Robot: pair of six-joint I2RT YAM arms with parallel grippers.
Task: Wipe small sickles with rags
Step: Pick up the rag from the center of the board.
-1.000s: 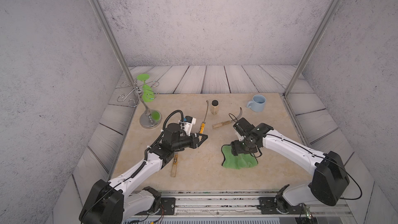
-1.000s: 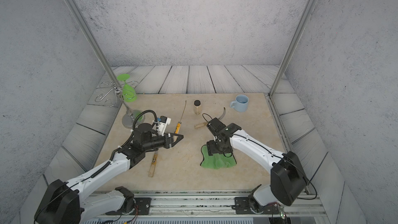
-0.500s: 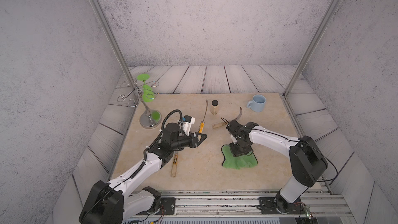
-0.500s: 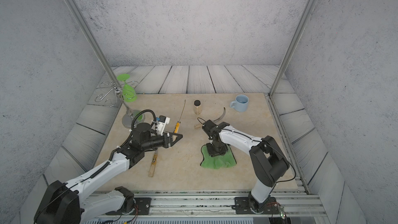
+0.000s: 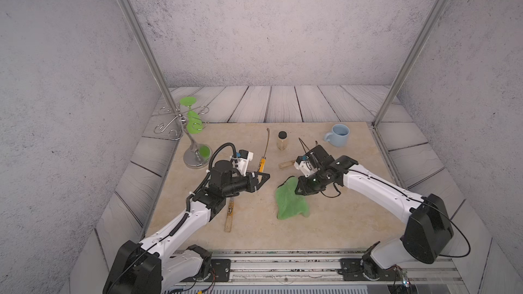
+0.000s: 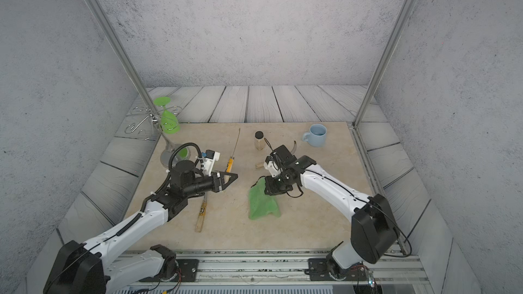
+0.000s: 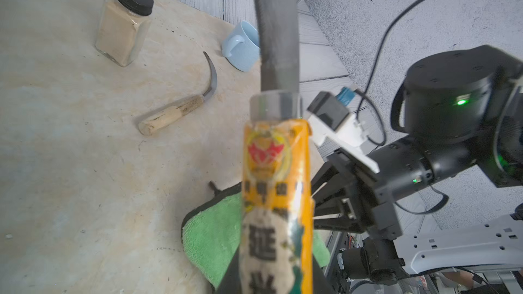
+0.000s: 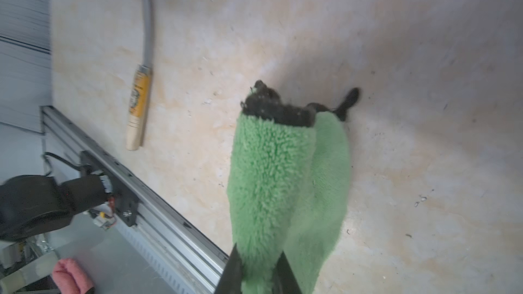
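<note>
R end effector (image 8: 259, 267) pinching edge of fluffy bright-green microfibre rag (image 8: 268, 171), rest on surface (image 5: 353, 222) below it, soft/floppy; L end effector (image 5: 263, 178) clamped on yellow-labelled wooden handle of grey-bladed small sickle (image 7: 276, 193) — stiff, sharp, handle-only grip.

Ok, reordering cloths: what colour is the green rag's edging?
Black, against the bright green rag; the right wrist view shows the edging best.
</note>
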